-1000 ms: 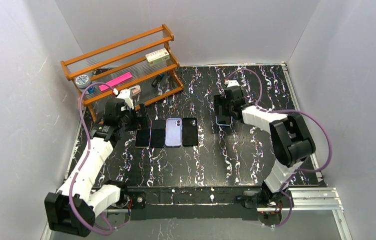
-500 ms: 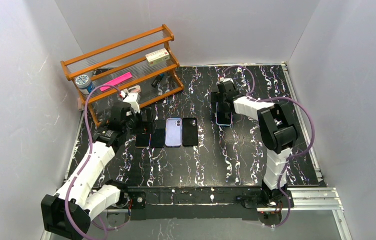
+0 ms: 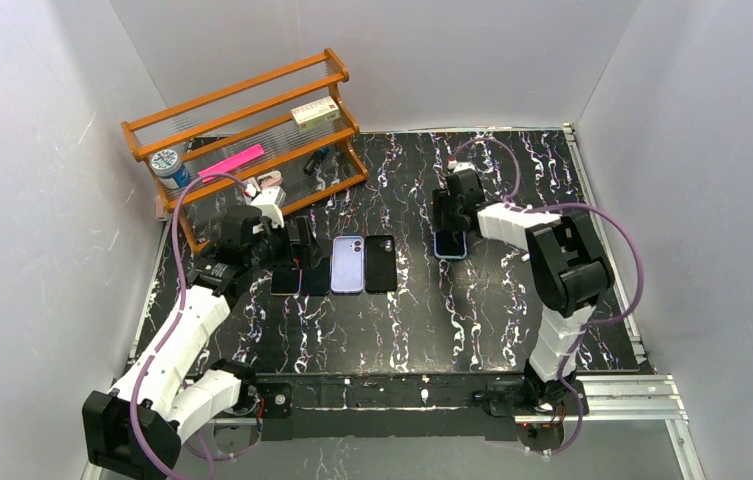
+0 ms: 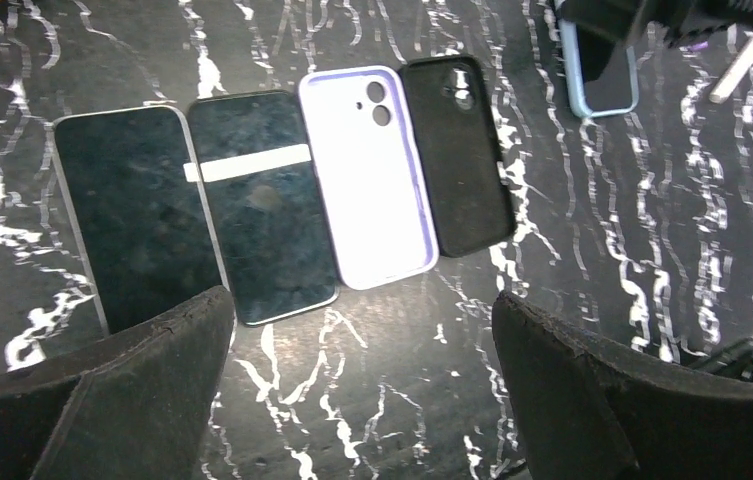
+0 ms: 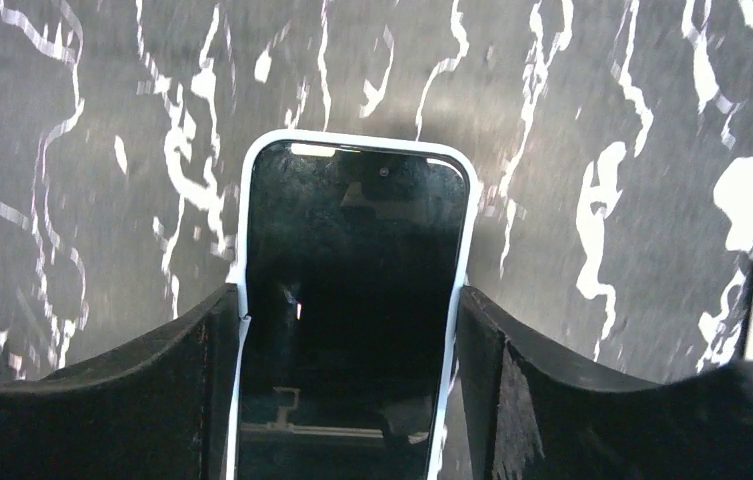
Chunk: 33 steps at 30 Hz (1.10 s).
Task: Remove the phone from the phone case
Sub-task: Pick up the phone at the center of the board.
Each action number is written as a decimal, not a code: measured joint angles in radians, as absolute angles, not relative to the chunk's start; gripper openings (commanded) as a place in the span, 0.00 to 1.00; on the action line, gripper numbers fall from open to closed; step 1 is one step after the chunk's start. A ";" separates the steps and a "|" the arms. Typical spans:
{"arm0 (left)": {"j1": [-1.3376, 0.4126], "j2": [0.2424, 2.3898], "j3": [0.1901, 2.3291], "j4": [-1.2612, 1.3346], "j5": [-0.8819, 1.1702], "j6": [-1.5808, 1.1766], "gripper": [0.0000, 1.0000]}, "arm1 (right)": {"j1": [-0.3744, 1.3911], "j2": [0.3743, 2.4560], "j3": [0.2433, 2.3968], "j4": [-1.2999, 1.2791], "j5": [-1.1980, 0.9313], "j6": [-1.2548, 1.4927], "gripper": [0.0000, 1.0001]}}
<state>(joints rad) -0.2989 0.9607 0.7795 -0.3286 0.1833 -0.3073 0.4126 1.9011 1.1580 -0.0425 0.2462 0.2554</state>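
- Right pincer (image 5: 350, 300): jaws closed against the two long sides of the case (image 5: 357, 138), one black finger (image 5: 182, 360) on each side, gripping near one end.
- Case: pale-rimmed, flat on the table (image 3: 452, 310), right of centre and well apart from the row of four items.
- Contents of the case: the phone (image 5: 352, 230), dark screen up, seated inside the rim on every side that shows.
- Left pincer (image 4: 357, 310): jaws spread wide, pinching nothing, hanging above the left part of the row.
- Row, from the left in the top view: bare phone (image 4: 137, 215), second bare phone (image 4: 262, 205), lilac case (image 4: 367, 175), black case (image 4: 457, 150). All lie flat, long edges side by side, touching or nearly so.
- Bare phones: screens up and dark. The second one carries a white band of reflected light.
- Lilac case: open side up, holding nothing, camera openings at one end.
- Black case: open side up, holding nothing, dull inner lining showing.
- Rack (image 3: 242, 130): orange wood, tiered, at the far left of the table behind the left arm.
- Contents of the rack: a box (image 3: 314, 113) on an upper tier, a pink strip (image 3: 232, 162) lower down, and a round tin (image 3: 165, 162) at the left end. Dark items (image 3: 315, 158) on a lower tier are too small to identify.
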 measured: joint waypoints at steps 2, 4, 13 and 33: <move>-0.299 0.964 0.780 -0.319 0.226 -0.334 0.98 | 0.415 1.854 1.098 -0.029 0.221 0.257 0.27; -0.299 0.973 0.780 -0.310 0.260 -0.363 0.98 | 0.418 1.785 1.018 -0.026 0.191 0.260 0.23; -0.339 0.997 0.764 -0.224 0.325 -0.529 0.98 | 0.439 1.473 0.708 0.029 0.070 0.289 0.14; -0.607 1.220 0.724 0.136 0.225 -0.815 0.96 | 0.769 1.178 0.489 0.373 0.003 0.303 0.13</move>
<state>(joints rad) -0.6071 1.2198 0.7242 0.1360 0.2249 -0.8150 0.7689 1.1778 0.4892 0.3729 0.0032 0.3027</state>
